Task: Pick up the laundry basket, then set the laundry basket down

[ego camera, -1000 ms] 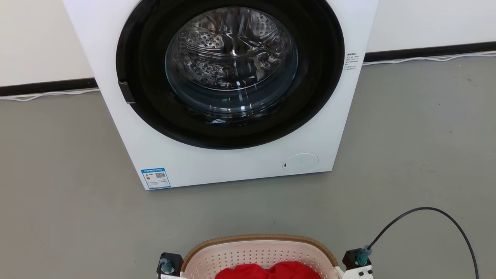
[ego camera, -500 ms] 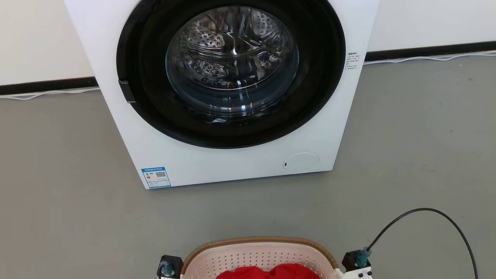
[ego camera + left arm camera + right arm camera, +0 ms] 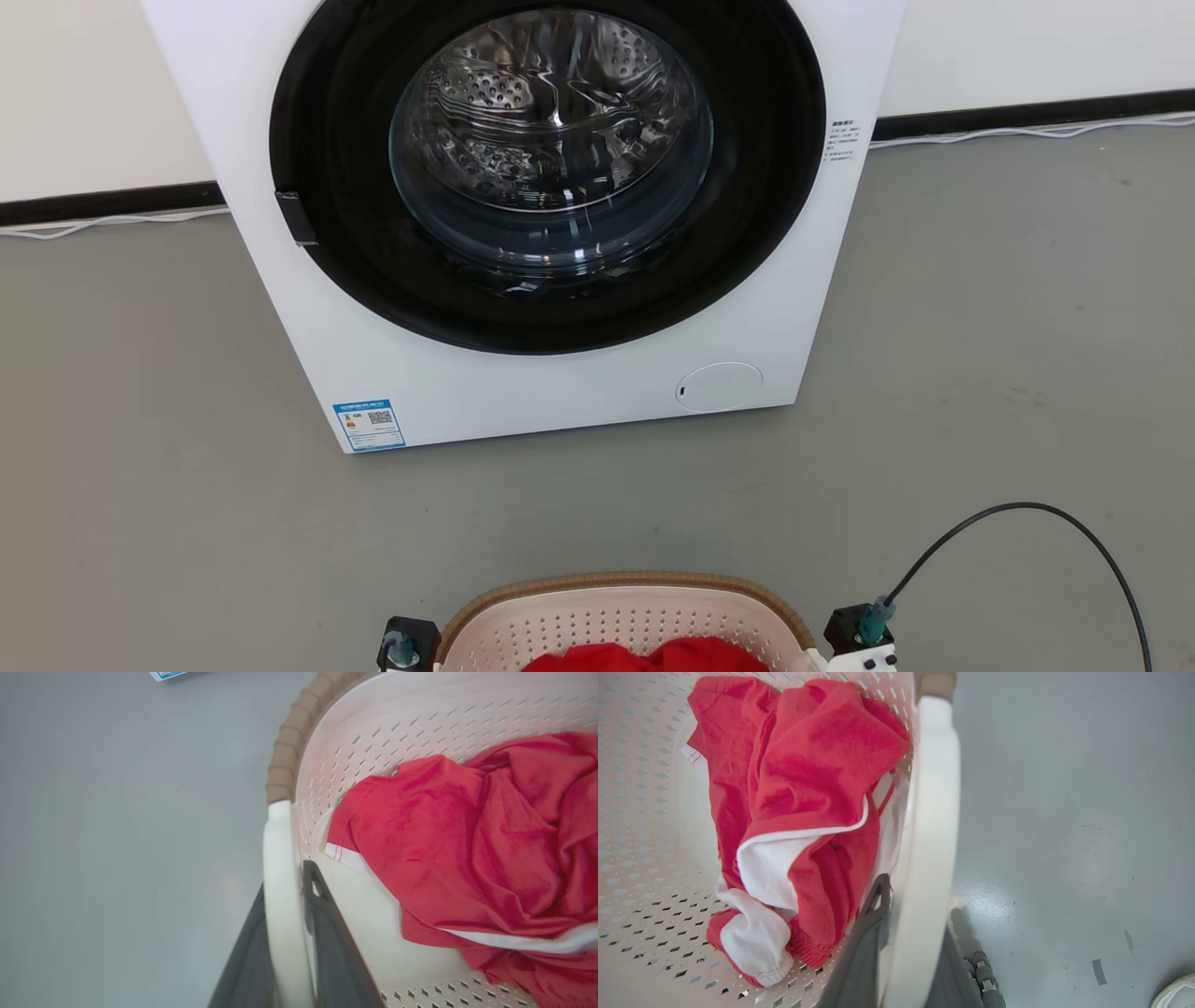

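Observation:
The laundry basket [image 3: 616,621] is at the bottom edge of the head view, cream and perforated, with a brown woven rim [image 3: 607,581]. A red and white garment [image 3: 467,835] lies inside it. In the left wrist view my left gripper [image 3: 285,882] is shut on the basket's white left handle [image 3: 279,849], one dark finger on each side. My right gripper [image 3: 915,905] is shut on the white right handle [image 3: 934,788] in the same way. Both wrists [image 3: 406,646] [image 3: 864,635] flank the basket. Its underside is hidden, so I cannot tell whether it touches the floor.
A white front-loading washer [image 3: 523,401] with a round glass door [image 3: 551,140] stands on the grey floor just beyond the basket. A black cable [image 3: 1027,509] loops from my right wrist. A white cord [image 3: 1027,131] runs along the wall. Open floor lies to either side.
The whole head picture has shifted a little: the washer sits slightly further left and the basket slightly lower in frame. Both grips on the handles are unchanged.

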